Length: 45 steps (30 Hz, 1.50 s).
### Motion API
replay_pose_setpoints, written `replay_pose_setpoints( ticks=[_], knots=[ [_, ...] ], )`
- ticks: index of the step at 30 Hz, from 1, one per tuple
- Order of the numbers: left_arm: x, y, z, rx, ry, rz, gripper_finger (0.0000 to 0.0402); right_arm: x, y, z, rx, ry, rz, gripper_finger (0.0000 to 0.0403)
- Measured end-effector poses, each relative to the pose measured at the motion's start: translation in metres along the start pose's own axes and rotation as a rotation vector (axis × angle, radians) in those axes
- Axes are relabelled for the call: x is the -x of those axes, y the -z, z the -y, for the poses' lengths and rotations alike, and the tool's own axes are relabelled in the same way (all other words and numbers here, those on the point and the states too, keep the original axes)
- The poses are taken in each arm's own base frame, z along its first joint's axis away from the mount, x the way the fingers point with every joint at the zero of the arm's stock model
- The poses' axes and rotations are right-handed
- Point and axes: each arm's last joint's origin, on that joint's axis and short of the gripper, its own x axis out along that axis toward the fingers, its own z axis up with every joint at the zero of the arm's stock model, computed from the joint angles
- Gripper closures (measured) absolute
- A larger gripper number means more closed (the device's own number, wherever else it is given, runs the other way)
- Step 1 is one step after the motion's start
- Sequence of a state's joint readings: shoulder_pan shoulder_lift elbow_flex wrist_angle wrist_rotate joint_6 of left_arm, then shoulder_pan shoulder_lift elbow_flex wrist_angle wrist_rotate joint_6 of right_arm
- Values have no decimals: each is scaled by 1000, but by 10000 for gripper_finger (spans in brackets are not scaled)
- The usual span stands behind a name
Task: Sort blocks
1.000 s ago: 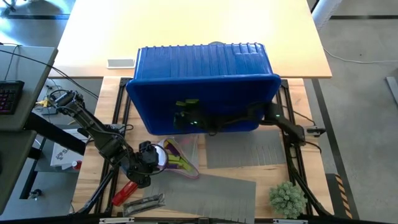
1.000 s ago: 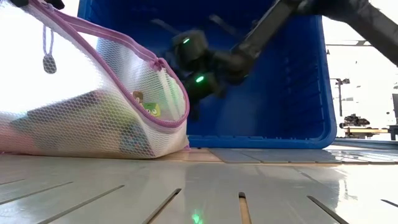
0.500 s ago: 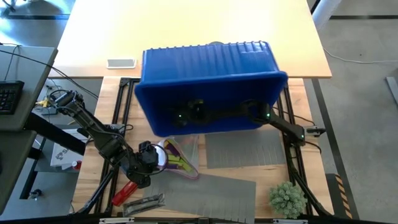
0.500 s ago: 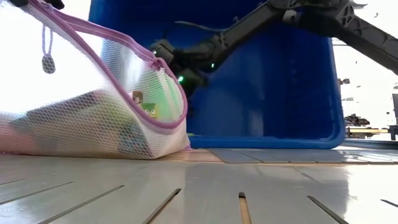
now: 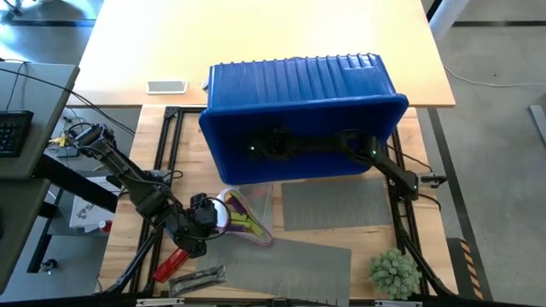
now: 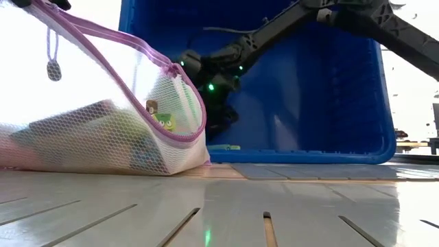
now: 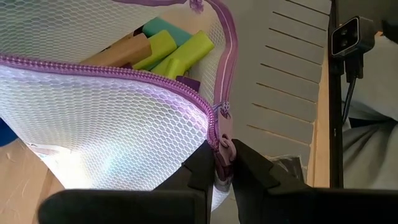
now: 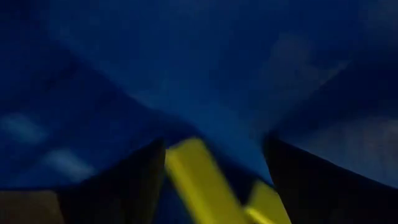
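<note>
The blocks, short bars in lime, teal and tan wood, are lying in the white mesh bag with its purple zipper, in the lower middle of the high view. One lime block is lying on the floor of the blue bin, and yellow-green bars are showing between the right fingers.

Compared with a second ago, the bin has been sliding toward the right of the frame, and the right gripper has been going deeper inside it. Its fingers are part open, not yet closed on the bars between them. I judge it is reaching for loose blocks there.

The left gripper is pinching the bag's zipper seam, keeping the mouth open.
</note>
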State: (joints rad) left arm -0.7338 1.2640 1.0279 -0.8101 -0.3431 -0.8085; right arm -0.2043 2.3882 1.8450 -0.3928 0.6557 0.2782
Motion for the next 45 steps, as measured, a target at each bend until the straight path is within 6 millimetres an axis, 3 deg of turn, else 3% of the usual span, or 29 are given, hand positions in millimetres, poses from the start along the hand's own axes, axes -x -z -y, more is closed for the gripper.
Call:
replay_pose_setpoints(
  ticks=[8,11,13,16,19,22,24,31,34,36,40,45],
  knots=[
    [0,0,0,0,0,0,378,-14,32,21,-318,125,-40,142],
    [0,0,0,0,0,0,378,-12,36,23,-327,93,-82,142],
    [0,0,0,0,-1,0,378,0,36,25,-278,84,-146,142],
    [0,0,0,0,0,0,378,34,34,26,-182,87,-206,142],
    [0,0,0,0,-2,1,378,75,19,32,-149,132,-136,142],
    [0,0,0,0,1,-1,378,91,15,40,-163,177,-69,142],
    [0,0,0,1,1,0,378,87,24,42,-185,200,-68,142],
    [0,0,0,0,0,-1,378,45,72,57,-388,149,-135,142],
    [0,-1,-3,54,-46,35,378,39,78,60,-419,57,-215,142],
    [2,-4,-12,158,-149,113,378,41,80,61,-390,17,-274,142],
    [3,-8,-17,223,-200,176,378,65,79,54,-314,-13,-277,142],
    [0,-9,-17,230,-185,141,378,94,57,58,-312,-24,-140,142]
  ],
)
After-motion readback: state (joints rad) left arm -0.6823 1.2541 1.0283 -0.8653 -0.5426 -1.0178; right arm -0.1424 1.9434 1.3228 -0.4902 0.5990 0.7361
